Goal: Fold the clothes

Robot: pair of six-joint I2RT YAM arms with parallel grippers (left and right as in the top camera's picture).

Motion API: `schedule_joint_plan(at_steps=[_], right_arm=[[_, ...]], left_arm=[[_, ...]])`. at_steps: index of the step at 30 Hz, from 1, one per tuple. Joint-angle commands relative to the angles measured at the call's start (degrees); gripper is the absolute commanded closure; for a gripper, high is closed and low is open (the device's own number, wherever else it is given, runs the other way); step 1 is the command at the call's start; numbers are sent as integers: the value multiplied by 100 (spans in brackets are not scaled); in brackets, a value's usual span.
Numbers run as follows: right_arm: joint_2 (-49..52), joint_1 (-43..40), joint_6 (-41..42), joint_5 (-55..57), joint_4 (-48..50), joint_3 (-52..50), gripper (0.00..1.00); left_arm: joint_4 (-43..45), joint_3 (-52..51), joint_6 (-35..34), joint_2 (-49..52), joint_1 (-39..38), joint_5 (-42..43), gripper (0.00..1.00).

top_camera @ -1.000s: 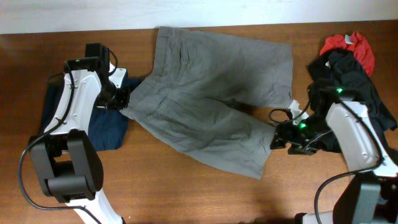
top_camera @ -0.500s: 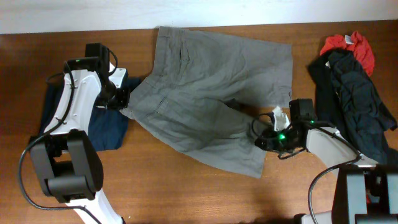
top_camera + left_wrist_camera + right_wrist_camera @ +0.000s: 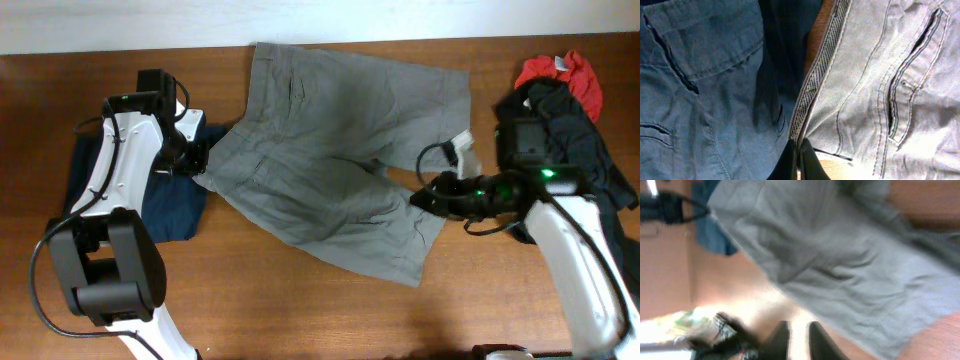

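Reaching from its base at 7 o'clock, the left arm (image 3: 128, 150) rises toward 10 o'clock and bends back down to the waistband corner of the shorts (image 3: 330, 150). The left jaws are pinched fully together on that waistband edge. In the wrist view the dark fingertips (image 3: 809, 162) close over the patterned inner band, with a navy garment (image 3: 170, 205) lying just beside and partly under it.

The right arm (image 3: 575, 250) comes up from 5 o'clock, bends near 3 o'clock and stretches toward the centre, ending at the hem of the nearer leg. Its wrist view is blurred. The fingers (image 3: 822, 342) seem to stand a little apart, and I cannot tell whether the right jaws hold the hem or only hover at it.

The shorts lie partly on the table (image 3: 300, 320), slightly above centre, with their waistband corner held up. Their long axis runs from 9 o'clock to about 4 o'clock, with the waistband at the 9 o'clock end. One leg points to 3 o'clock and the other to 4 o'clock. A black and red heap (image 3: 565, 110) sits at 2 o'clock, apart from the shorts.
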Motion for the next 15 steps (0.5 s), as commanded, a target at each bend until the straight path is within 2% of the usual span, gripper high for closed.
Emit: schedule_joint_plan(at_steps=[1,3,5,12,14,15], right_arm=[[35,4,-55,1585,-52,46,45],[216,4,-52,2116,94,-70,35],[485,2,-52,2463,417,-232,31],[1810,-2,-52,2712,1762,-393,30],[2103,-2,105,2669,1851,-393,35],[2229,0,107,2485,1849,-393,46]], left_arm=[[15,52,-50,-83,13,-39,100],[15,52,-50,-83,13,-39,100],[11,52,-50,-83,13,-39,100],[4,52,-50,-83,13,-37,100],[-15,52,-50,-83,13,-37,100],[-26,52,-50,-83,13,-37,100]])
